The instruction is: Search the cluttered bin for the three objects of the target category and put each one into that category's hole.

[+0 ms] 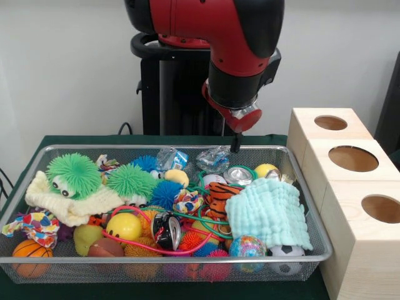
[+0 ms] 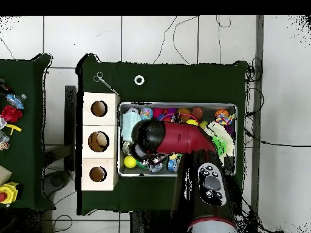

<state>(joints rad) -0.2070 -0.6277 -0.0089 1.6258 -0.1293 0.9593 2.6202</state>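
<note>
Seeing our wire bin [image 1: 312,237] heaped with toys, crushed can [image 1: 238,175], aqua cloth [image 1: 272,212], tool [image 1: 235,145] above centre, grip unreadable, wooden box [image 1: 356,206] with three holes right.

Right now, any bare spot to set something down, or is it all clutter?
Bin is packed edge to edge; no bare floor shows. Free: green cloth between the bin's far rim and the white ring, and the strip near the scissors. Box tops between holes are narrow.
</note>
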